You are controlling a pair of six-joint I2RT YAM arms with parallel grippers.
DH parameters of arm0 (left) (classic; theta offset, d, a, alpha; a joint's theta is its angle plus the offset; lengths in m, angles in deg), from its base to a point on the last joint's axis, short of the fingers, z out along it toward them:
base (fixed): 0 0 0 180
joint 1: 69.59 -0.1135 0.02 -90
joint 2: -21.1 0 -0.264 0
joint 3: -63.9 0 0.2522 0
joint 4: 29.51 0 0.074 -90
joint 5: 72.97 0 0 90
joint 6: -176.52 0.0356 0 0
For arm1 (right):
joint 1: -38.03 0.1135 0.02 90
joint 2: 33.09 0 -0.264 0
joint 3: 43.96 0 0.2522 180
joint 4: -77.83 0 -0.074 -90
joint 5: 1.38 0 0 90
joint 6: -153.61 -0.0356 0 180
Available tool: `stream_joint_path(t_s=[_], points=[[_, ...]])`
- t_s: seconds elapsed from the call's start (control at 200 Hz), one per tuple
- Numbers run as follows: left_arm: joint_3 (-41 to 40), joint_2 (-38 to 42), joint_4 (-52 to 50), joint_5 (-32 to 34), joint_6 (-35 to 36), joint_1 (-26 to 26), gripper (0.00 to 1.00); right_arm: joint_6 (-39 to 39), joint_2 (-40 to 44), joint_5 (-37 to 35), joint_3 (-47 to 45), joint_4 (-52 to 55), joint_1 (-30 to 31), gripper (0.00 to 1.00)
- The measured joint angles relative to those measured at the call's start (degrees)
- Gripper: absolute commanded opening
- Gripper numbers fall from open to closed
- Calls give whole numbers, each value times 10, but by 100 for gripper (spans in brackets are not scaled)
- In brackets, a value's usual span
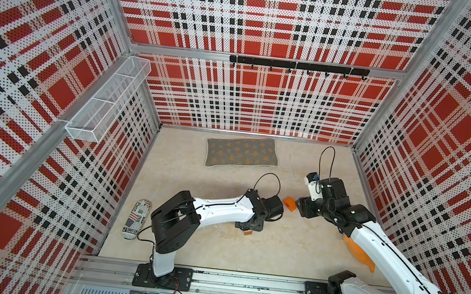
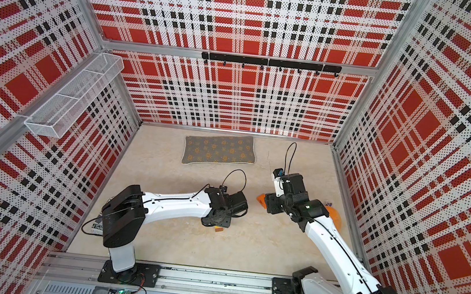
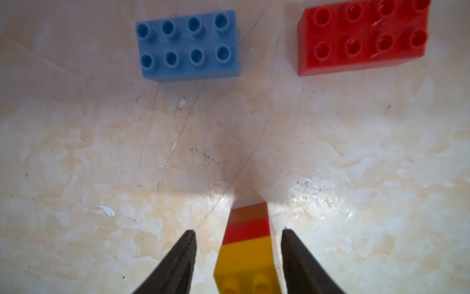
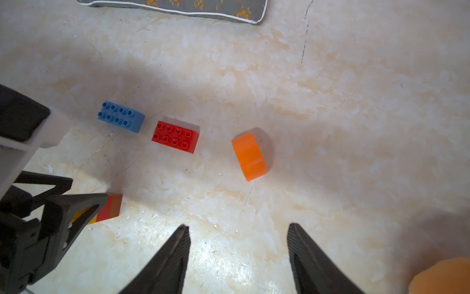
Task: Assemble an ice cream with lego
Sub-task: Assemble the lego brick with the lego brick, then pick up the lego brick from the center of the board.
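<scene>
Locate the left gripper [image 2: 217, 221] at frame centre, pointing down over a brown-orange brick [image 2: 218, 229] on the table [image 2: 246, 251]. To its right, the right gripper [image 2: 270, 207] sits just beside the orange dome [image 2: 260, 200]. A patterned cushion [image 2: 218, 150] lies above both, well apart. A large orange object [image 2: 335, 219] shows behind the right arm [image 2: 334, 246].

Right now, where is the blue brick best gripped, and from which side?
Take the blue brick across its two long side walls, coming down from above: it lies flat, studs up, apart from the red brick, so both walls seem free.
</scene>
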Motion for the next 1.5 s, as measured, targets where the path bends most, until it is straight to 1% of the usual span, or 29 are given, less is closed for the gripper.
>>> stream_joint_path(t_s=[0.105,0.18,0.246,0.321,0.376,0.466,0.601,0.696,0.817,0.957,1.142,1.498], points=[[3,28,9,19,12,-1,62,17,-19,22,17,2,3,65],[8,55,25,31,32,-6,62,28,-46,29,48,6,13,65],[9,78,47,36,58,-16,61,47,-75,28,85,11,34,65],[8,105,82,31,95,-41,59,92,-116,21,131,22,69,65],[2,123,118,16,122,-67,57,129,-148,17,162,35,90,64],[-32,155,186,-23,163,-125,56,222,-206,14,206,66,118,64],[-99,194,269,-83,204,-210,57,353,-274,13,239,120,132,64],[-132,213,307,-121,221,-249,58,425,-312,15,265,150,133,65],[-155,235,341,-154,237,-273,58,490,-358,21,302,170,136,65],[-175,250,375,-182,250,-296,58,528,-418,25,339,178,141,66],[-205,259,396,-207,259,-313,58,549,-484,20,365,174,148,66],[-210,266,410,-218,273,-321,59,558,-526,1,383,139,160,67]])
